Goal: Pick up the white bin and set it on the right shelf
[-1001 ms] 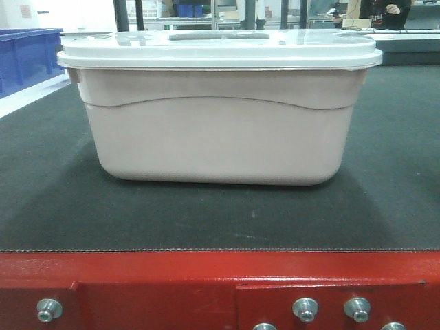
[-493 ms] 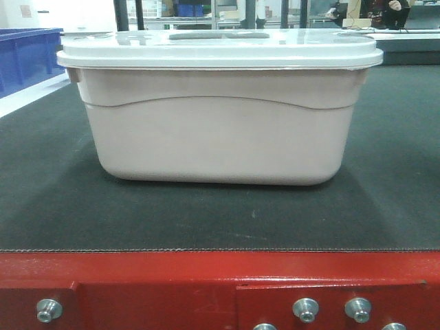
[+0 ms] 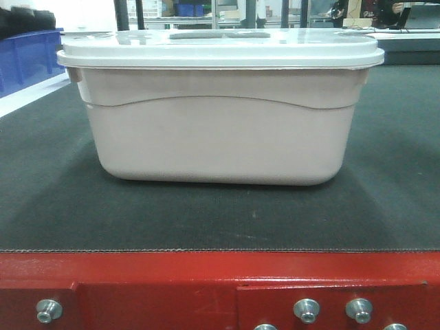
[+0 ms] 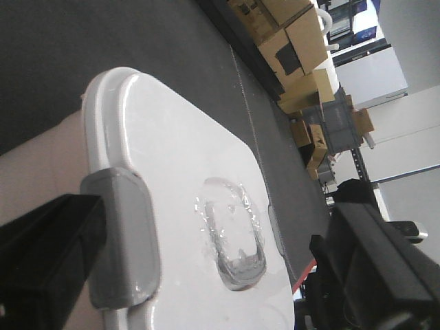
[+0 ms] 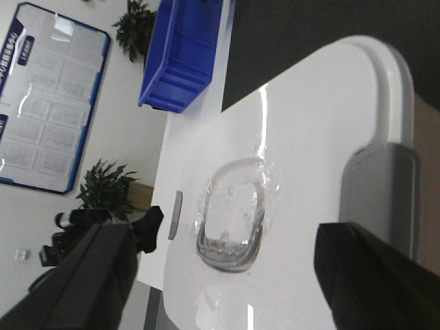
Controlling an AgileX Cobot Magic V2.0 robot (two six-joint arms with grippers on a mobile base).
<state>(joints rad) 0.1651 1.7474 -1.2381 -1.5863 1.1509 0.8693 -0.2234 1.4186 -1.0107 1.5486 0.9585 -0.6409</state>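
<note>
The white bin [image 3: 218,130] stands on the dark mat of the red-framed table, its flat white lid [image 3: 220,48] on. In the left wrist view the lid [image 4: 185,172] lies between the two wide-apart fingers of my left gripper [image 4: 206,275], which is open and holds nothing; one finger [image 4: 41,254] is beside a grey latch [image 4: 124,240]. In the right wrist view my right gripper [image 5: 227,282] is open over the lid [image 5: 309,137], one finger [image 5: 378,275] below a grey latch [image 5: 378,185]. The right shelf is out of view.
The red table frame [image 3: 220,289] with bolts runs along the front. A blue bin [image 3: 31,58] stands at the back left and shows in the right wrist view [image 5: 182,55]. Cardboard boxes [image 4: 295,41] lie beyond the table. A dark shape [image 3: 20,17] sits at the top left.
The bin has not moved. A dark shape has come into the top left corner of the front view, above the blue bin.
</note>
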